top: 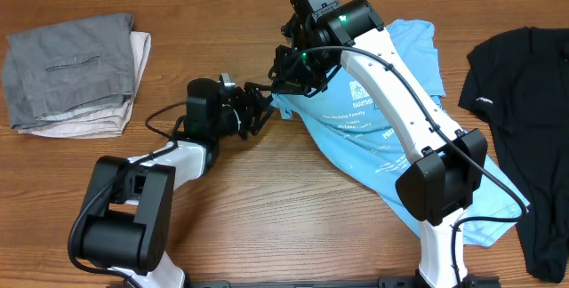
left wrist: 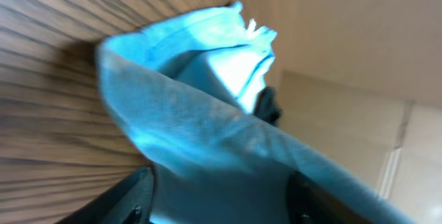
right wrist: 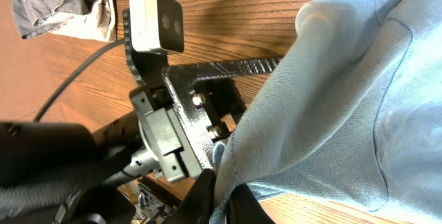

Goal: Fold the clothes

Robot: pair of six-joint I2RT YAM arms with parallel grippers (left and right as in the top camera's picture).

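The right end effector [right wrist: 221, 200], pressed together on a lifted edge of the light blue T-shirt [top: 338, 137], faces the left end effector [left wrist: 217, 203], whose fingers flank a bunch of the same cloth, grip uncertain; the shirt lies spread right of centre on the worktop [top: 267, 226].

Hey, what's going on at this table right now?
Two robot arms are working on a light blue T-shirt lying rumpled on the wooden table. The right gripper is shut on a fold at the shirt's edge. The left gripper has bunched cloth between its fingers, but it is unclear whether it has a firm grip. The shirt is not yet folded. A grey folded pile and a black garment lie off to the sides.
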